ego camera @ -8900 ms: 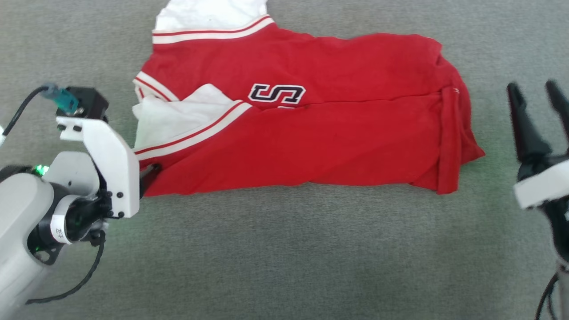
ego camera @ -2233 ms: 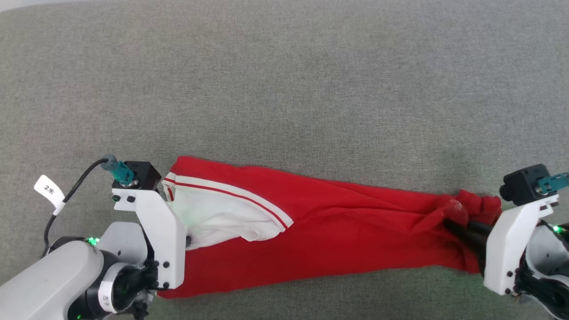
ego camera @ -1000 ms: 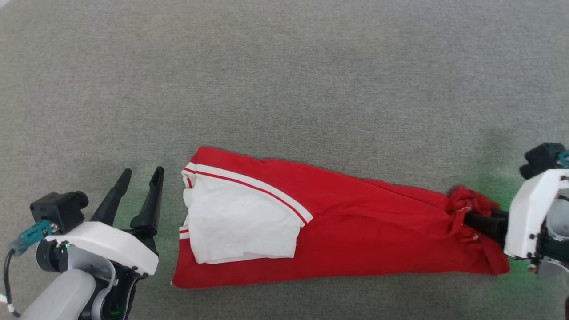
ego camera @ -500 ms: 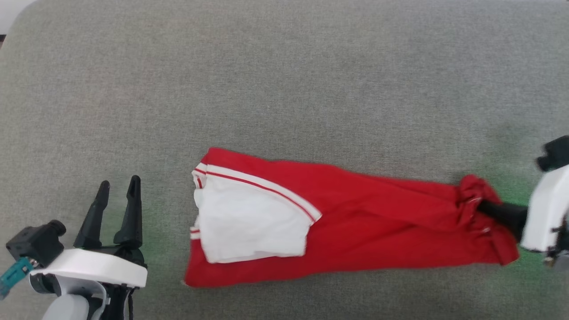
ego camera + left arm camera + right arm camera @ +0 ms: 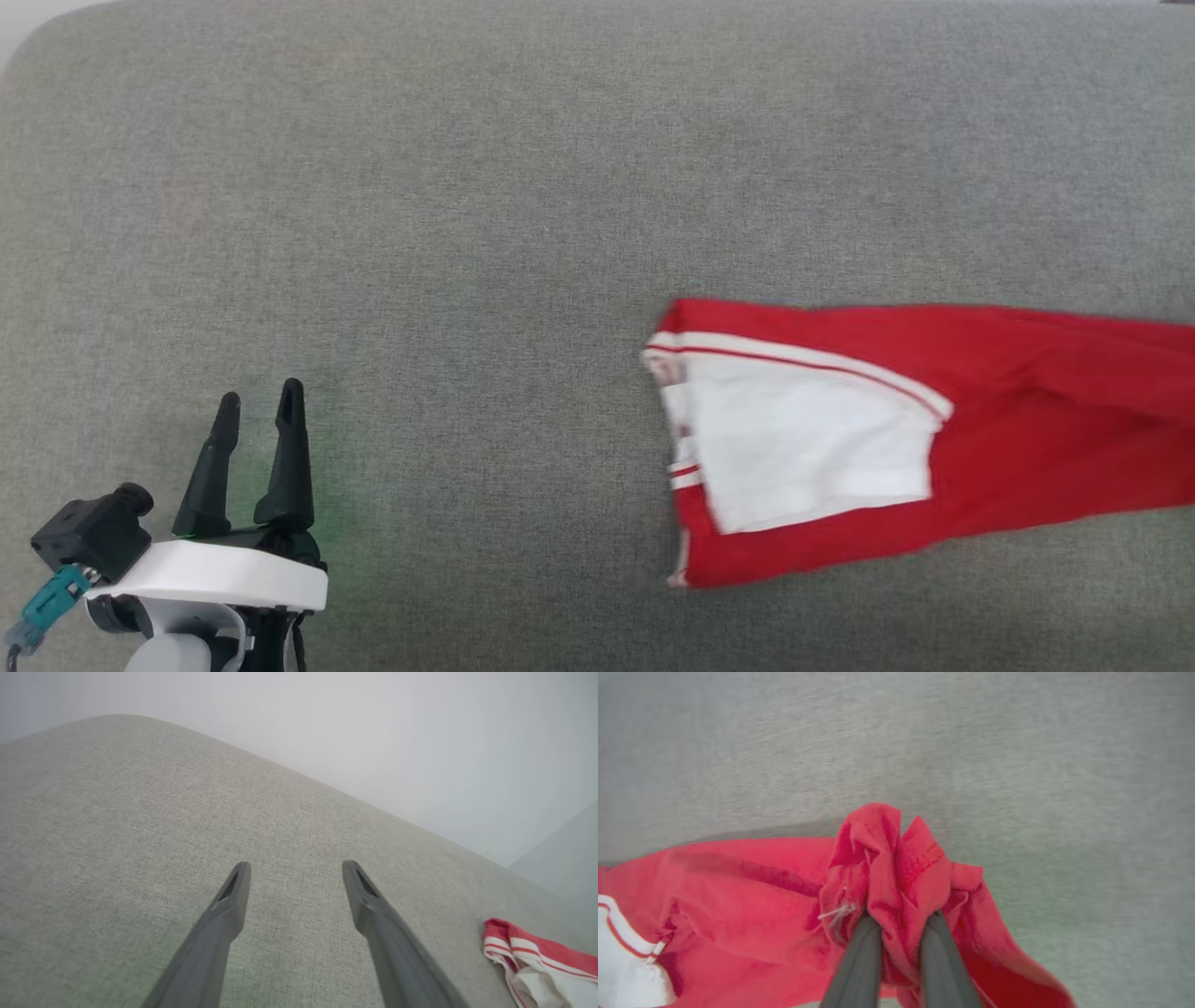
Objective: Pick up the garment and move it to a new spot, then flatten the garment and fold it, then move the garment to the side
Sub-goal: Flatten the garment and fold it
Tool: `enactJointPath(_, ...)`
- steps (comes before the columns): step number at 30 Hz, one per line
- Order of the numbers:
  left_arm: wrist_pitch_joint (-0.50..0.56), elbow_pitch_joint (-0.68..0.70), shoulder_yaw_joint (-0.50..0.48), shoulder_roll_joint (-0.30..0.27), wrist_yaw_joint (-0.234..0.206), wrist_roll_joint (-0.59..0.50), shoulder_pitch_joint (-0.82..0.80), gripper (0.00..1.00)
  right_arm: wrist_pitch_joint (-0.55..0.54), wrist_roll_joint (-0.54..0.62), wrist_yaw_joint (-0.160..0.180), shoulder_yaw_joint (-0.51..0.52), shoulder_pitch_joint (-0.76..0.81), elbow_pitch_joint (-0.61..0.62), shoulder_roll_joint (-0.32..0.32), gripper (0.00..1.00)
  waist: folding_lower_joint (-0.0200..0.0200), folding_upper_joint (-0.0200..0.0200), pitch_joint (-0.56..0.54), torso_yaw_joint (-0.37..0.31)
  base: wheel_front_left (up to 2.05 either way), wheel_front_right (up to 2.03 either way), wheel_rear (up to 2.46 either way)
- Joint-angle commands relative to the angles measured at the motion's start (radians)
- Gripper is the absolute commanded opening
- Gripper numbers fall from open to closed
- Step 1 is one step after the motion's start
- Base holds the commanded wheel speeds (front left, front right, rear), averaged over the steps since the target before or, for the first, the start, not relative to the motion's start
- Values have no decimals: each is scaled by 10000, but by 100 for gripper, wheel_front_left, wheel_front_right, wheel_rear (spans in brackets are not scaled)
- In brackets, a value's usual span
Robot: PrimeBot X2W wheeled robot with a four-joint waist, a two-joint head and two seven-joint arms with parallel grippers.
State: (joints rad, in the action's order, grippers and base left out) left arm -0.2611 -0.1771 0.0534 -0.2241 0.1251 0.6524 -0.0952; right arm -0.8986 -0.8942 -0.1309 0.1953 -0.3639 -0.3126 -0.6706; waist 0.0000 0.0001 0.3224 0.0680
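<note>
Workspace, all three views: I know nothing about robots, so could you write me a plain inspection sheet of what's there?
Surface: grey woven pad with a rounded far corner.
Job's things: garment, red, folded into a long strip lying on the pad, white sleeve on top.
Clutter: nothing seen.
Grippers: left gripper open, fingers apart, holding nothing, well away from the garment; right gripper shut on the garment's bunched red end.
Cables: teal plug with a short lead beside the left wrist camera.
Surroundings: pale wall beyond the pad's edge.

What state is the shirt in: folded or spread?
Folded lengthwise: shirt lies as a narrow band, sleeve on top, end bunched in right pincer.
</note>
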Motion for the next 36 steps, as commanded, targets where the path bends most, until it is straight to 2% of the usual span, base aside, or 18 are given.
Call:
enactJointPath(1,-47,-7,-17,26,48,-142,-48,100,141,322,2,65,-223,-365,-140,0,0,-1,4,-28,0,0,0)
enactJointPath(7,-48,91,119,-38,57,-25,-44,100,8,50,2,-83,-538,-422,93,0,0,-1,-67,-117,0,0,0)
enactJointPath(15,-48,188,175,-132,59,56,208,100,-632,-1177,2,-921,294,2295,619,0,0,-1,-273,-168,0,0,0)
enactJointPath(22,-47,127,483,-117,60,193,94,100,-850,-1194,2,-2413,617,4282,1300,0,0,-1,-418,115,0,0,0)
enactJointPath(28,-47,28,779,-74,60,327,-39,100,-781,-830,2,-3851,72,4403,2057,0,0,-1,-450,466,0,0,0)
enactJointPath(33,-47,-65,985,13,60,468,-189,100,-395,-447,2,-4814,-491,3675,2396,0,0,-1,-409,710,0,0,0)
enactJointPath(34,-47,-82,1011,15,61,493,-225,100,-334,-381,2,-4944,-606,3553,2412,10,0,-1,-404,741,0,0,0)
enactJointPath(35,-47,-80,1036,30,61,534,-255,100,-215,-345,2,-5052,-735,3516,2405,40,0,-1,-399,767,0,0,0)
enactJointPath(36,-47,-77,1047,38,61,574,-274,100,-129,-360,2,-5112,-809,3433,2409,100,0,-1,-400,786,0,0,0)
